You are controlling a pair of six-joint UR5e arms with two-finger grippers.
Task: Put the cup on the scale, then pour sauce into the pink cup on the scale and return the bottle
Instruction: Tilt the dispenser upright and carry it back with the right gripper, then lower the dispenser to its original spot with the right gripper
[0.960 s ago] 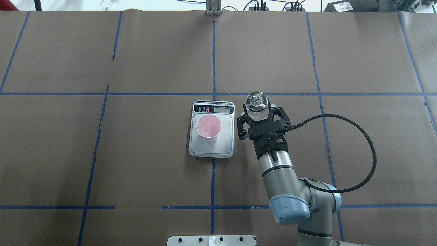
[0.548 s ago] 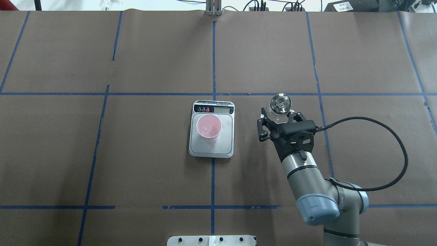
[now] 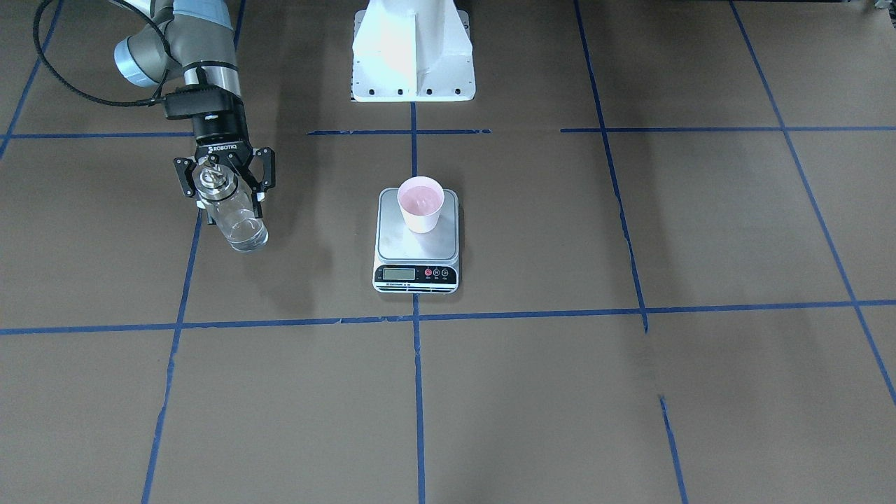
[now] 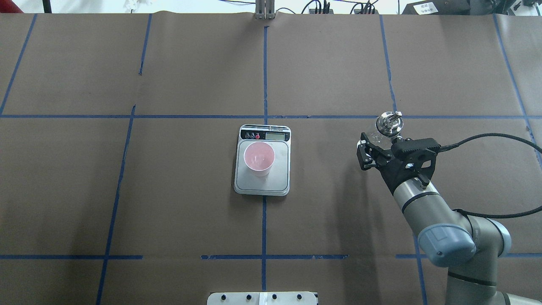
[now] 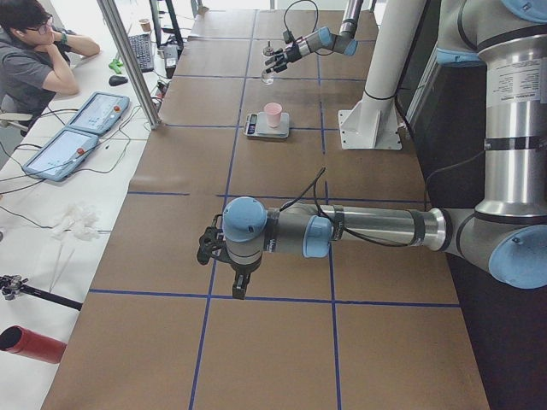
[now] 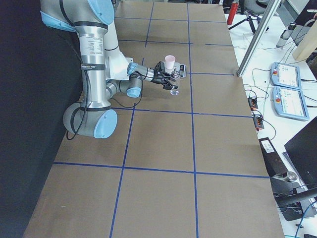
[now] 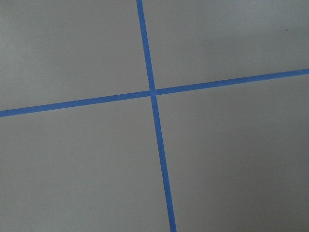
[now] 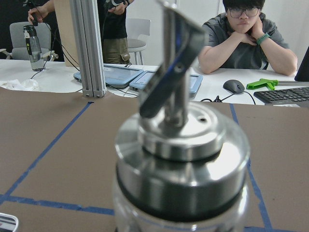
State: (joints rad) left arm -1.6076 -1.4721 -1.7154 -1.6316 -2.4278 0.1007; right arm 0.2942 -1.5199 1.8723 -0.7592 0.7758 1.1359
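Note:
The pink cup stands upright on the steel platform of the scale, also seen as cup on scale. My right gripper is shut on the clear glass bottle, well to the right of the scale. The bottle is roughly upright with a little clear sauce at its bottom. Its silver cap and spout fill the right wrist view. My left gripper hovers over bare table far from the scale; I cannot tell if it is open.
The white robot pedestal stands behind the scale. Blue tape lines grid the brown table cover. Beyond the table's far edge are an aluminium post, tablets and a seated person.
My right arm has carried the bottle to the right, away from the scale, by about half a grid square. The cup and scale have not moved.

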